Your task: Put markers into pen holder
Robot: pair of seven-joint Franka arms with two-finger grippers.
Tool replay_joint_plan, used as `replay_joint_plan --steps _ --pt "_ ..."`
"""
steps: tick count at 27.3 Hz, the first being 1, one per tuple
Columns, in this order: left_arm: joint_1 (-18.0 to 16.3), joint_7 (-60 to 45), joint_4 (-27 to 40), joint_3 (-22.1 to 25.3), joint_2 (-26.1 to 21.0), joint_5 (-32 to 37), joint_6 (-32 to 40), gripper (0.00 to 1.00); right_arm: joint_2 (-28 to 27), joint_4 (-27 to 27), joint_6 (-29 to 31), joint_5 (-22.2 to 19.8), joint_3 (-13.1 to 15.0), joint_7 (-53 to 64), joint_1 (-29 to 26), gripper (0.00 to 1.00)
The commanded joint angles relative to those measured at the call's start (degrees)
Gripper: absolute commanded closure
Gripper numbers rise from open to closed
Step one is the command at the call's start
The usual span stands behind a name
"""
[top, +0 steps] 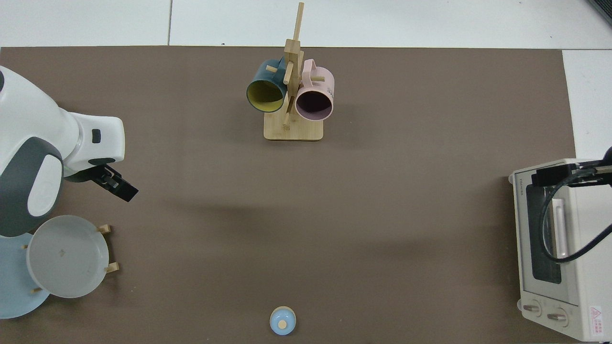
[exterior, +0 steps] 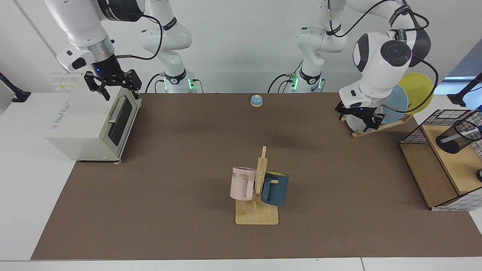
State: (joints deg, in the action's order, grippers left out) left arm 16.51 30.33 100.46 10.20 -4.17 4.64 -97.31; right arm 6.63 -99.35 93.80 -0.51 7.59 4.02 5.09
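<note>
The marker (exterior: pixel 469 133) sits inside the tilted pen holder (exterior: pixel 456 136) on the wire-and-wood shelf rack (exterior: pixel 433 171), its long axis hard to make out through the mesh. The left hand (exterior: pixel 361 116), nearer of the 2, hangs empty and open beside the plates (exterior: pixel 395 99), well apart from the rack. The right hand (exterior: pixel 112 83) waits open over the toaster oven (exterior: pixel 88 122). The top view crops the rack out.

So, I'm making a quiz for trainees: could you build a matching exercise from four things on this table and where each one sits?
Things:
1. marker
2. pink mug
3. left gripper
4. right gripper

Places:
A. over the toaster oven
B. in the pen holder
C. by the plate rack
D. on the wooden mug stand

Pairs: 1-B, 2-D, 3-C, 4-A
</note>
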Motion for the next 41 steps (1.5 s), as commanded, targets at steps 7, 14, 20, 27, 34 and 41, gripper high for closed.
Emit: replay_joint_plan --steps 7,14,20,27,34,41 --pt "-0.08 -2.64 -4.13 1.84 1.36 -1.20 -1.82 0.00 0.40 -0.06 -0.54 0.16 -0.12 1.43 -0.52 0.00" --pt "0.10 -9.03 -7.21 1.84 1.62 -1.12 -1.92 0.00 0.40 -0.06 -0.54 0.16 -0.21 1.43 -0.52 0.00" --pt "0.36 -26.01 -9.14 1.23 2.32 -0.94 3.18 0.00 0.40 -0.06 -0.54 0.16 -0.21 1.43 -0.52 0.00" --pt "-3.14 -29.89 -9.41 -1.22 2.67 -1.21 4.67 0.00 0.40 -0.06 -0.46 0.16 -0.12 1.43 -0.52 0.00" --pt "-14.14 -32.26 -8.62 -12.57 3.99 -1.74 5.73 0.00 0.40 -0.06 -0.54 0.16 -0.12 1.43 -0.52 0.00" --pt "-14.05 -32.09 -7.92 -12.75 5.04 -2.70 5.29 0.00 0.40 -0.06 -0.54 0.16 -0.12 1.43 -0.52 0.00"
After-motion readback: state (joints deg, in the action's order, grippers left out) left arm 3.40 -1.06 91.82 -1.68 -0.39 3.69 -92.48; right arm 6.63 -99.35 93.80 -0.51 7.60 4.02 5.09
